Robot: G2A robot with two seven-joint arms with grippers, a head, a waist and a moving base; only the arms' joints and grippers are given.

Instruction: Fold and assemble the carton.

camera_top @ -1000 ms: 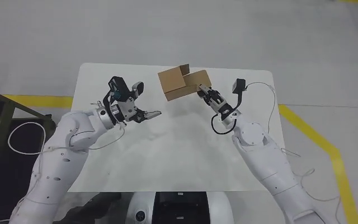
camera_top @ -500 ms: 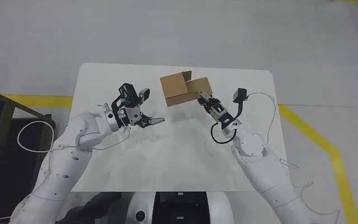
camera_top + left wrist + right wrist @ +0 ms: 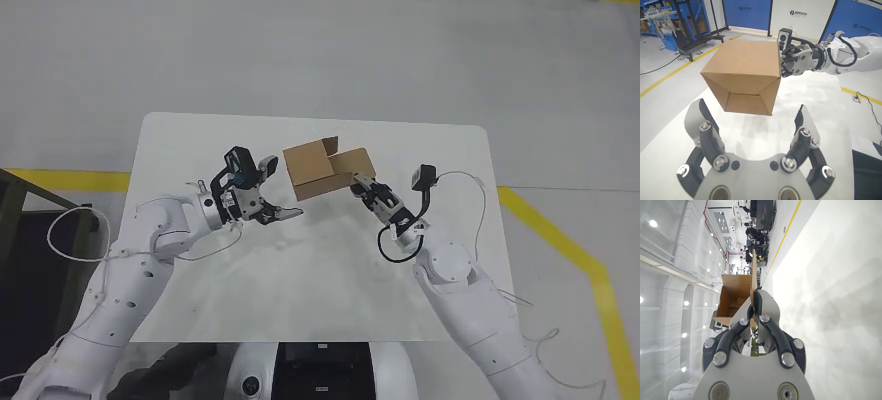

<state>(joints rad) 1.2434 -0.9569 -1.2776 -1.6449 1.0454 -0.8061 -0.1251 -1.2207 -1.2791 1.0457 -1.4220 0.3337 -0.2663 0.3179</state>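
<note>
Carton (image 3: 316, 170) hangs above table (image 3: 200, 150), one flap pinched by right gripper (image 3: 357, 183); left gripper (image 3: 290, 212) spread wide, just left.

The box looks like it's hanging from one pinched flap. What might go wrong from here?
1. The right gripper grips the carton only by one thin flap edge, so the cardboard may bend or slip out under the box's weight.
2. The left gripper is open and just short of the carton's folded end; a push there might swing the box aside instead of closing it.
</note>
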